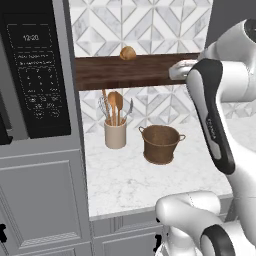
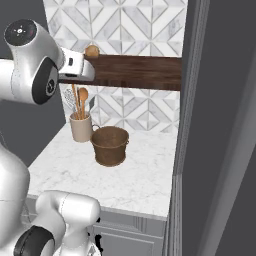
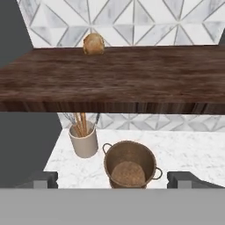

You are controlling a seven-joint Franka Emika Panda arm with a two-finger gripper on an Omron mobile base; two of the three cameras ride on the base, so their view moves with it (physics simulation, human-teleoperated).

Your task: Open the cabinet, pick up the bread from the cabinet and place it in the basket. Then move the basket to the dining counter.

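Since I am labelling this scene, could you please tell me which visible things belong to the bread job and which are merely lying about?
Job:
- small golden-brown bread roll
- long dark brown wooden shelf
- round brown basket, empty
- open gripper

Lying about:
- beige utensil crock
- black microwave

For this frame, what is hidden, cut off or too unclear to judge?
- Gripper: hand view's bottom edge cuts the fingers; the left base view hides part of it behind the arm.
- Cabinet: right end covered by the arm in the left base view, left end in the right base view.
- Utensil crock: the individual utensils are too small to identify.
- Bread: its underside contact is unclear.
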